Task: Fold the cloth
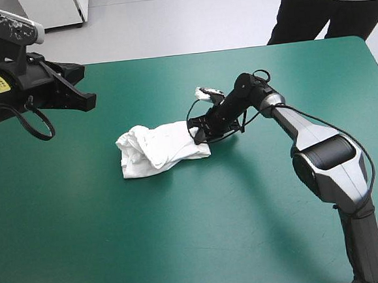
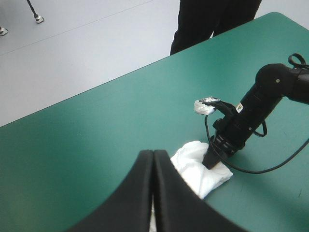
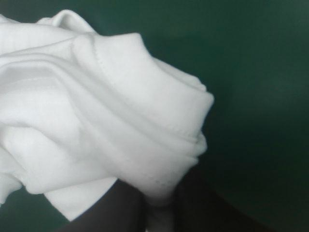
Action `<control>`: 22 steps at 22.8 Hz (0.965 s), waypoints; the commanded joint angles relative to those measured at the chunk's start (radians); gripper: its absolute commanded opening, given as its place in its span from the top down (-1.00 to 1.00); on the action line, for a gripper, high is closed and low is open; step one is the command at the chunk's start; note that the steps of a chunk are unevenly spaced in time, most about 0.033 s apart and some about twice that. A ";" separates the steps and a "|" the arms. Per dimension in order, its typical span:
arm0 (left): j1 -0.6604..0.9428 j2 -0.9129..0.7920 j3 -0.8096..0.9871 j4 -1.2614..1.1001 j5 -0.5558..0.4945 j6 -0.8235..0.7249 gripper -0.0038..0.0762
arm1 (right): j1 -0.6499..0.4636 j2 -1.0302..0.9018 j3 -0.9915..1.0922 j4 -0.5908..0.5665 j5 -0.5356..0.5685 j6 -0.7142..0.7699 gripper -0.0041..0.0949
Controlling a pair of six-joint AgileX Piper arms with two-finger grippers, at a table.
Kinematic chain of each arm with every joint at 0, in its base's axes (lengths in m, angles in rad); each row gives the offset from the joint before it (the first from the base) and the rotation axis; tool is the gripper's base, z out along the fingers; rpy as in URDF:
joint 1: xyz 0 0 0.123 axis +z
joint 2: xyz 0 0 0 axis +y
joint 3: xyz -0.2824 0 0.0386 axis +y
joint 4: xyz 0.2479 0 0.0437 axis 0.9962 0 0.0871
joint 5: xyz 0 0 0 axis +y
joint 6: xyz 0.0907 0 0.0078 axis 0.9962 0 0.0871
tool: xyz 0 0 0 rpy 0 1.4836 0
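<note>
The T-shirt (image 1: 160, 149) lies as a crumpled white heap a little left of the middle of the table (image 1: 282, 239). Its folds are bunched, so neither sleeves nor collar can be made out. The right gripper (image 1: 197, 134) sits low at the heap's right end, clamped on the cloth. In the right wrist view its black fingers (image 3: 120, 208) are nearly together with a hemmed fold pinched between them, and the cloth bulges over them and hides their tips. From the left wrist view the left gripper (image 2: 152, 155) is closed on nothing, its fingers meeting in one pointed arch. That arch covers the near part of the heap, so only the end by the right gripper shows. In the high view the left gripper hangs raised over the table's far left part, well apart from the T-shirt. The heap lies away from all four table edges (nearer the far edge than the near one). Bare teal-green cover (image 1: 183, 234) surrounds it, widest toward the near edge and the right.
</note>
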 commanded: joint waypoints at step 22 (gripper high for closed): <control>-0.005 -0.025 -0.011 -0.061 -0.013 0.000 0.93 | -0.596 -0.589 0.687 -0.710 -0.087 0.129 0.92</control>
